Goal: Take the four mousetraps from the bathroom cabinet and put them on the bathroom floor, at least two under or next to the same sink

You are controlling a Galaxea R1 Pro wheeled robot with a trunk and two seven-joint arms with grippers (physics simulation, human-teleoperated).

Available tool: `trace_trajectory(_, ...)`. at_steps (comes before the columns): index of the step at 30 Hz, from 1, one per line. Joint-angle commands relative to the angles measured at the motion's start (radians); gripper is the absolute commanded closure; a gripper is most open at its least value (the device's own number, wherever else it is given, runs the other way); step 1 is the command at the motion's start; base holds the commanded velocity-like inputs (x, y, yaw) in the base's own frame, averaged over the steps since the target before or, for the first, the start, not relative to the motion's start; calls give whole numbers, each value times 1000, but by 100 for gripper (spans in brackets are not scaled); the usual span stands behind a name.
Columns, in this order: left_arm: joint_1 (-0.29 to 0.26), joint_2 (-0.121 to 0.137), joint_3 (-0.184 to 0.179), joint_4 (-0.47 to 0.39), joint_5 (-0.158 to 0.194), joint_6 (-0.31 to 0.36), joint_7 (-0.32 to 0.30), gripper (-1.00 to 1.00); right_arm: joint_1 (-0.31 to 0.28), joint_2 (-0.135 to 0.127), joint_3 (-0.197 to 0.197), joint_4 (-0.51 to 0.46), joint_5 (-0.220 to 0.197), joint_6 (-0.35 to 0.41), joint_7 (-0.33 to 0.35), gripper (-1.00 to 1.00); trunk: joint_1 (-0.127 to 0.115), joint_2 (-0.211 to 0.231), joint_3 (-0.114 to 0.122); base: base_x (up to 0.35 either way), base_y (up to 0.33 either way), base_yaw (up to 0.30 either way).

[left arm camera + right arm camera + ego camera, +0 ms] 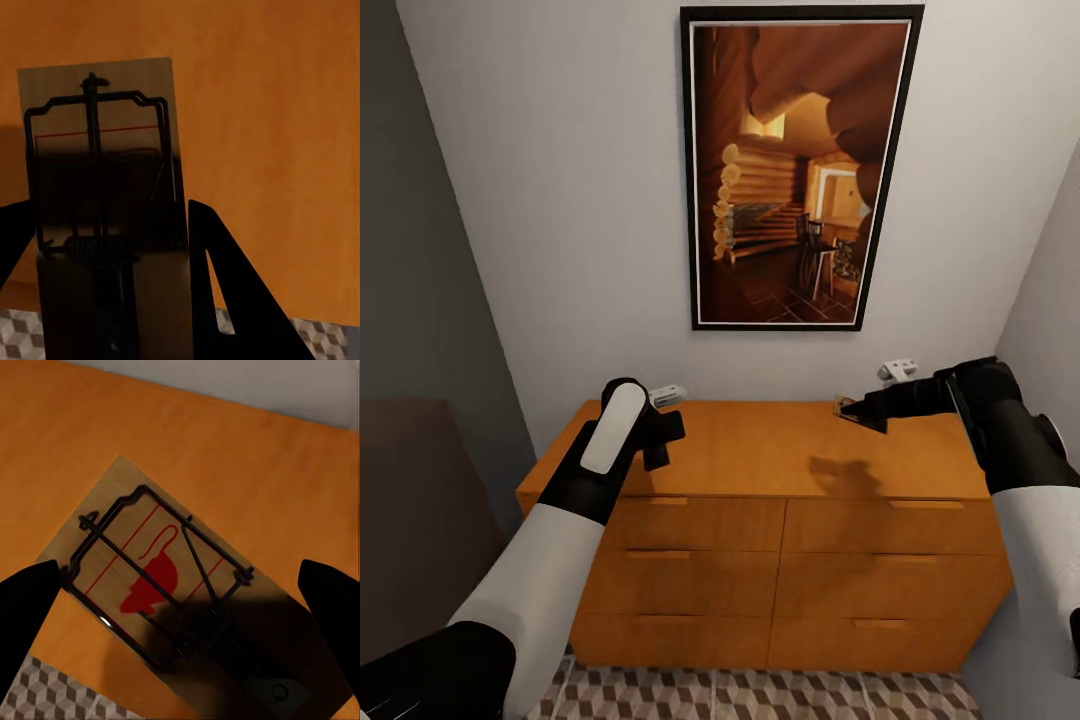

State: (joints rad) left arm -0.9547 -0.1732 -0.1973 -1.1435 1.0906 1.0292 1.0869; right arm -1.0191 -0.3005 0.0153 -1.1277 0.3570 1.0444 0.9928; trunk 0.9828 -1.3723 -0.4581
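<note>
Left gripper (112, 285) fingers clamping mousetrap (101, 172) by board edges; right gripper (847, 408) carrying second trap (172, 592), hold unclear, above cabinet (780, 450). Light, stiff, spring-wire delicate.

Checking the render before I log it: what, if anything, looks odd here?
Nothing looks damaged or spilled. Each gripper, left and right, holds a mousetrap above the cabinet.

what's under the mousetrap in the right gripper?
Under the mousetrap in the right gripper: the cabinet top, with bathroom floor tiles past its edge. The patch directly beneath the board is covered.
</note>
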Motion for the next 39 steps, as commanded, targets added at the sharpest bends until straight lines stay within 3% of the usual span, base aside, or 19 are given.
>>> trace_trajectory(1, -1, 0, -1, -1, 6, 7, 7, 100, -1, 3, 1, -4, 10, 3, 0, 100, 0, -1, -1, 0, 0, 0)
trace_trajectory(14, -1, 0, -3, 40, 6, 6, 1, 100, -1, 11, 0, 1, 9, 3, -16, 100, 0, -1, -1, 0, 0, 0)
trace_trajectory(15, -1, 0, -5, 42, 5, 6, -1, 100, -1, 29, -7, -5, 10, 3, -107, 100, 0, -1, -1, 0, 0, 0)
trace_trajectory(17, -1, 0, -6, 42, 4, 5, -1, 100, -1, 56, -35, -11, 10, 3, -199, 100, 0, -1, -1, 0, 0, 0)
trace_trajectory(18, -1, 0, -29, 32, -8, 1, 9, 100, 56, 218, -180, -34, 7, -105, -542, 100, 0, -1, -1, -171, 0, 0)
trace_trajectory(23, -1, 0, -31, 29, -5, 0, 13, 100, 67, 230, -184, -35, 7, -122, -551, 100, 0, -1, -1, -310, 0, 0)
trace_trajectory(39, -1, 0, -51, 28, 1, 0, 13, 100, 100, 231, -184, -33, 8, -127, -559, 100, 0, -1, -1, -344, 0, 0)
